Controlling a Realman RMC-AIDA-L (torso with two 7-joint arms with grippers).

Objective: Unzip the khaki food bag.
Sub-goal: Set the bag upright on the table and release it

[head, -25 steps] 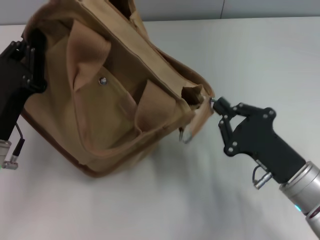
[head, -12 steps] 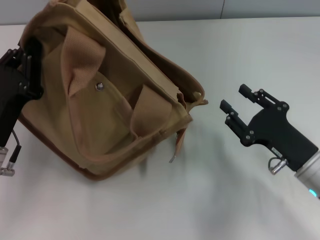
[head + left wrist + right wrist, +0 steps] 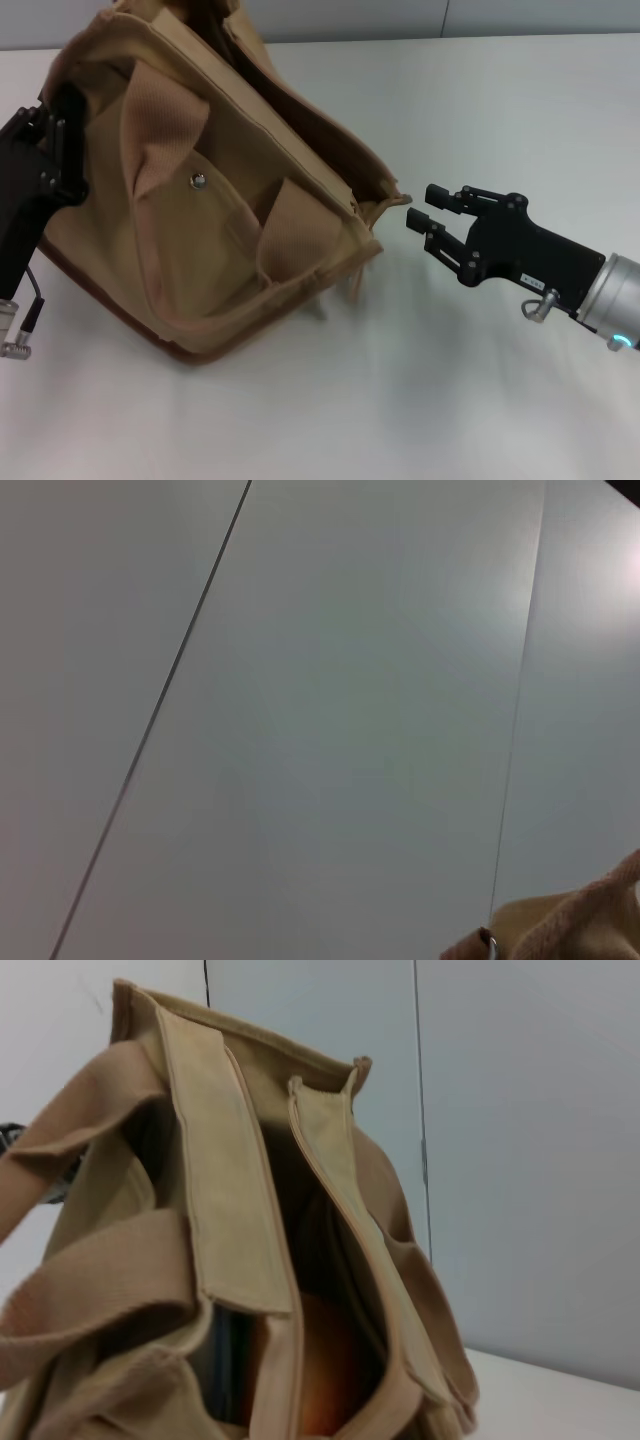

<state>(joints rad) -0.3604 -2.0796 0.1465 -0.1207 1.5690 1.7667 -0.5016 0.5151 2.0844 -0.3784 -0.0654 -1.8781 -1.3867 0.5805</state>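
The boxy tan canvas food bag with darker brown trim (image 3: 215,190) fills the upper left of the head view, tilted on the white surface. Its top gapes open, wide strap handles drape its front, and a metal snap marks the pocket.

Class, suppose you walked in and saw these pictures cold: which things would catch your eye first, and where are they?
The khaki food bag fills the left half of the white table, tipped over on its side, its top gaping open in the right wrist view. The right gripper, fingers spread, hangs just off the bag's near corner without touching it. The left gripper sits against the bag's far left edge.
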